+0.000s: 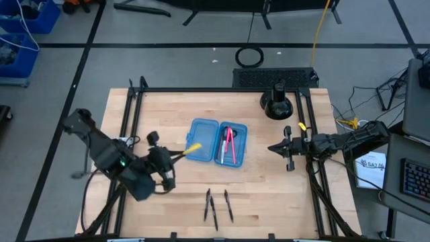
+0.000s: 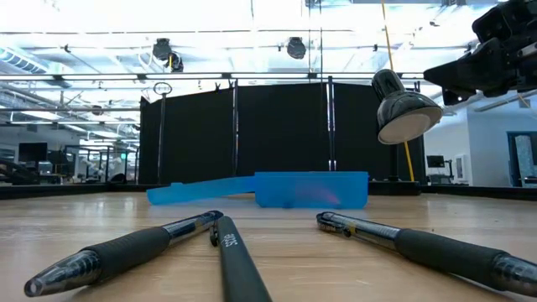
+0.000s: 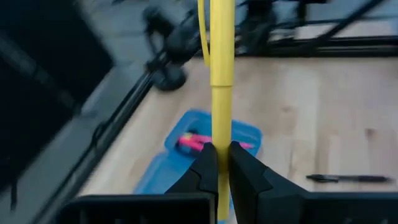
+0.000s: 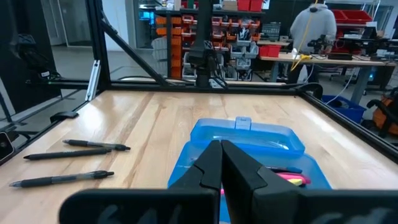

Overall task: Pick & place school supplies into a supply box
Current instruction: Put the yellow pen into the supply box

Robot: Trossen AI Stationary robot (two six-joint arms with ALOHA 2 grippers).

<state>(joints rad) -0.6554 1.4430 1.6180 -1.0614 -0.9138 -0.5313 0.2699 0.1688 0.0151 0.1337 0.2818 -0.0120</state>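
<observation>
The supply box (image 1: 216,142), a translucent blue hinged case, lies open at the table's middle, with pink pens (image 1: 230,144) in its right half. My left gripper (image 1: 176,156) hovers just left of the box, shut on a yellow pencil (image 3: 221,56) with a clip. The pencil's free end (image 1: 193,148) reaches over the box's left half. Three black pens (image 1: 218,205) lie on the table near the front edge. My right gripper (image 1: 271,147) waits shut to the right of the box, holding nothing. My left gripper pinches the yellow pencil near its rear end (image 3: 218,163) between its two fingers. The pencil runs on ahead of the fingertips, along the fingers, slanting toward the box from the table's left. It is lifted clear of the table and the box.
A black round stand (image 1: 277,104) sits at the table's far right corner. A black frame (image 1: 134,101) rails the table's edges. Bare wood lies in front of the box, between it and the black pens (image 2: 134,247).
</observation>
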